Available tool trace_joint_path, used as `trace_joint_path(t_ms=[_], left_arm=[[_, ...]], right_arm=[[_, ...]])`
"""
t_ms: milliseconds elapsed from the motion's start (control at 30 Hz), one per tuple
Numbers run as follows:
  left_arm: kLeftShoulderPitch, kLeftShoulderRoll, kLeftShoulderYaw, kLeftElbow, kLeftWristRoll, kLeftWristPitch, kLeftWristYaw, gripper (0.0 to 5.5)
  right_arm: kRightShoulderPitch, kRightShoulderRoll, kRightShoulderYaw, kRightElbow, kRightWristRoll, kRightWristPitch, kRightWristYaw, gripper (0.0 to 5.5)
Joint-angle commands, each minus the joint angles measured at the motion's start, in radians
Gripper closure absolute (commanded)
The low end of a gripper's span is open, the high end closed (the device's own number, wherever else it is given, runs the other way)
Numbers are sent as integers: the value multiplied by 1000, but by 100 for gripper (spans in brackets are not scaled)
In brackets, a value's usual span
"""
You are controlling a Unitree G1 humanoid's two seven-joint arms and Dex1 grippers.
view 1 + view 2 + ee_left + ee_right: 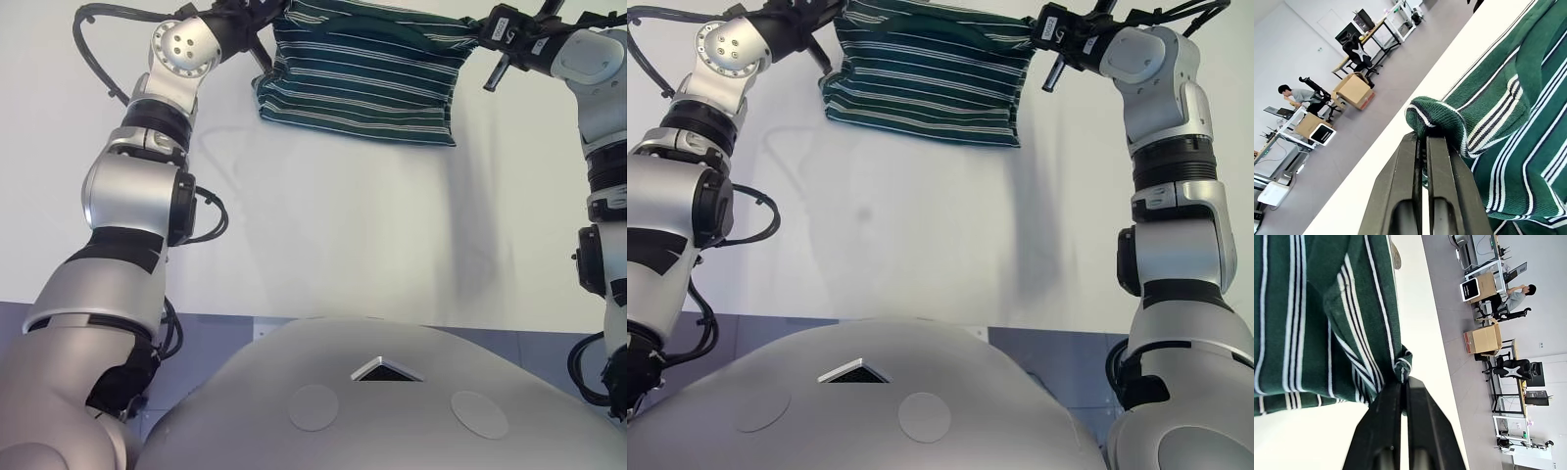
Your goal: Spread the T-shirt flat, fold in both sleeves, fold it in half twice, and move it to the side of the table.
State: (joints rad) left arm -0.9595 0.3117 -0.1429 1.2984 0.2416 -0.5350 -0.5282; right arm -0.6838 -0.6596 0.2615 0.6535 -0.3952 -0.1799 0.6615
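Note:
A dark green T-shirt (362, 78) with white stripes hangs folded above the far part of the white table (333, 235), its lower edge resting near the tabletop. My left gripper (1423, 139) is shut on the shirt's upper left corner, the cloth bunched over its fingertips. My right gripper (1402, 382) is shut on the upper right corner, a small tuft of fabric pinched between its fingers. From the head, both arms are stretched forward, the left gripper (257, 20) and the right gripper (482, 31) holding the shirt taut between them.
The white table runs wide, with bare surface in front of the shirt and to both sides. Beyond its far edge lies a room floor with desks, chairs and cardboard boxes (1354, 89).

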Motion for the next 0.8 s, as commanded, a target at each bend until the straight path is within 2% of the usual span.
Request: trace_joint_path(t_ms=[33, 333, 800], left_arm=[[-23, -13, 9, 11, -2, 17, -8, 550], [-29, -40, 25, 15, -2, 38, -11, 550], [-13, -60, -25, 26, 60, 69, 39, 550]], right_arm=[[-2, -26, 4, 4, -25, 22, -15, 545], [13, -21, 28, 62, -65, 43, -43, 545], [1, 6, 71, 119, -87, 45, -54, 545]])
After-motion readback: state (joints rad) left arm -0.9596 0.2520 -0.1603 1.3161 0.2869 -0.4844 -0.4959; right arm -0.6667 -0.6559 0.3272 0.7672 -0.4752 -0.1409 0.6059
